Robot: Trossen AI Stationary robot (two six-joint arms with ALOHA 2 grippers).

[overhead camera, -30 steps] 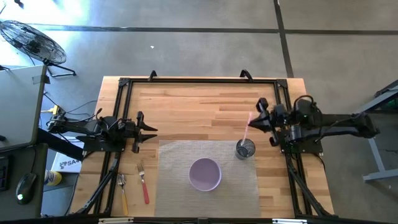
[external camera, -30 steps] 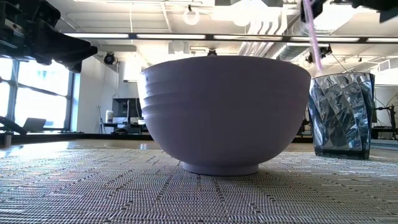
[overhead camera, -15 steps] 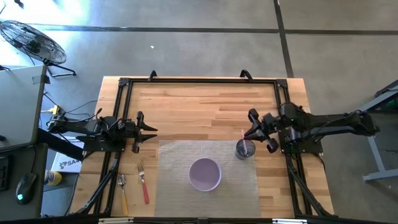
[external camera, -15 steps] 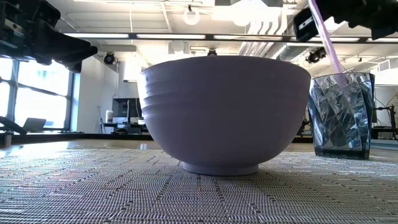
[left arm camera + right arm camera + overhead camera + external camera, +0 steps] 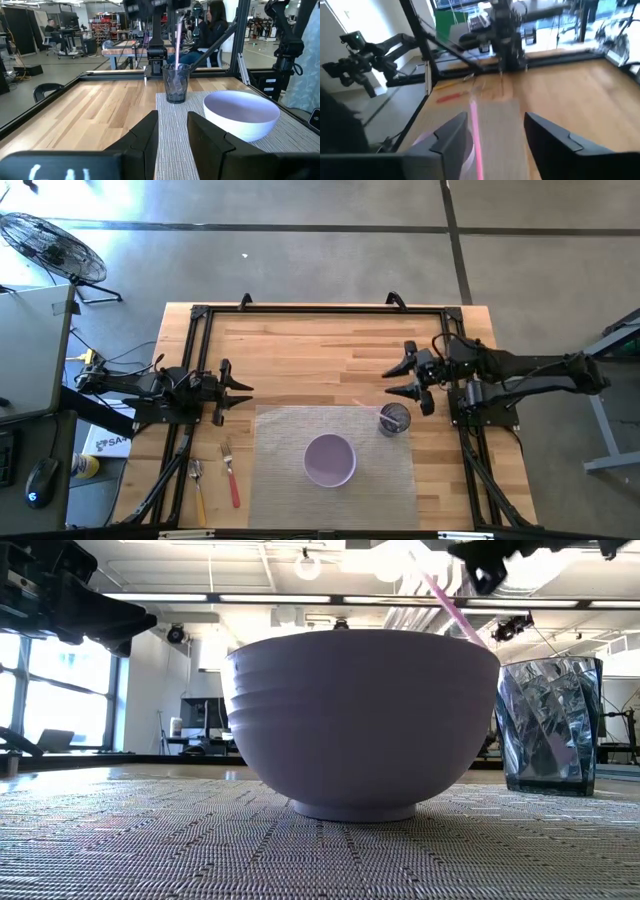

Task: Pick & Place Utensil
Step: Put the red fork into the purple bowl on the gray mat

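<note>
Right pincer point(image 5: 400, 380) spread wide just far of glass cup point(image 5: 394, 419), pink utensil point(image 5: 177, 37) standing released inside; left pincer point(image 5: 243, 388) farther, narrowly parted.

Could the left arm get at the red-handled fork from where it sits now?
Probably yes. The left gripper is open, and the red-handled fork lies on bare table with only the yellow-handled utensil beside it.
</note>
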